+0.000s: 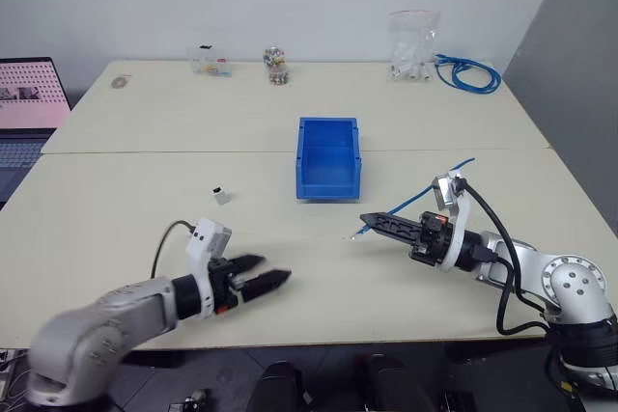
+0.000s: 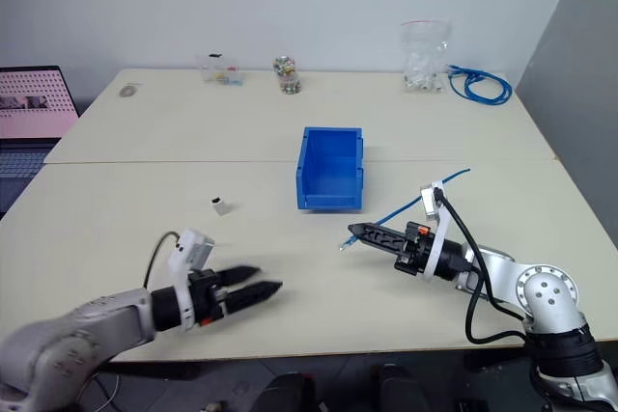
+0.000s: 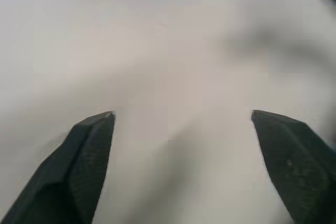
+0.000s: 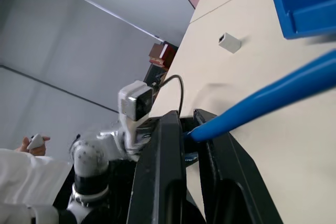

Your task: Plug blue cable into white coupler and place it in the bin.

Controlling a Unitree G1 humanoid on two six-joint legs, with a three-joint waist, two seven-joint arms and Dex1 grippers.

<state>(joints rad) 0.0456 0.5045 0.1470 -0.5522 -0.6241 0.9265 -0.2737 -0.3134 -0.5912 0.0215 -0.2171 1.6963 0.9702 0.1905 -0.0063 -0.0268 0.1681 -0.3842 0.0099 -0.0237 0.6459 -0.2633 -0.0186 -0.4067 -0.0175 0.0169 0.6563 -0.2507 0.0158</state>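
While right tool lies level clamping blue cable, left tool (low) gapes.

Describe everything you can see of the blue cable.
The blue cable is a thin, light-blue single strand, smooth and plastic-looking. The right gripper is shut on it near one end; a short tip with a small plug pokes out past the fingers, well above the table. From the grip the strand rises away toward the robot's right, its far end lifted in the air. It lies to the right of the bin, apart from it, and far from the white coupler.
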